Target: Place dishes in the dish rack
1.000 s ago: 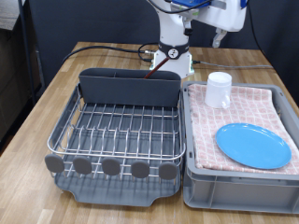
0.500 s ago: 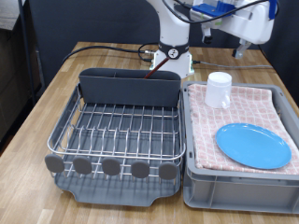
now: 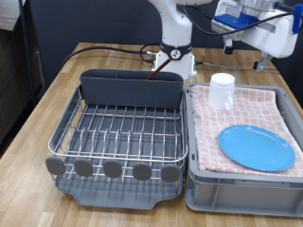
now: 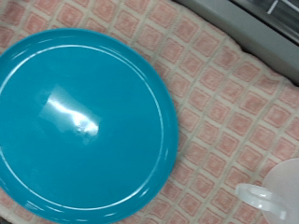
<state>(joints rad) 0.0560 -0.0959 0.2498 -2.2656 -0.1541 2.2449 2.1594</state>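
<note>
The round light-blue plate (image 3: 256, 148) lies flat on the pink checked cloth in the grey bin (image 3: 244, 183). The small white cup (image 3: 221, 91) stands on the same cloth, behind the plate. The dish rack (image 3: 118, 132), dark grey with a silver wire grid and a tall utensil box (image 3: 130, 88), holds no plate or cup. My gripper (image 3: 258, 62) hangs high above the bin's far right side, holding nothing. The wrist view looks down on the plate (image 4: 84, 121), with the cup (image 4: 276, 191) at its corner; my fingers do not show there. I cannot make out the wooden spoon.
The rack and bin sit side by side on a wooden table (image 3: 28, 132). The robot's white base (image 3: 175, 57) and cables stand behind the rack. A row of round grey tabs (image 3: 114, 169) lines the rack's near edge.
My gripper has swung towards the exterior view's right and a little lower, from behind the cup to above the bin's far right. The dishes have not moved.
</note>
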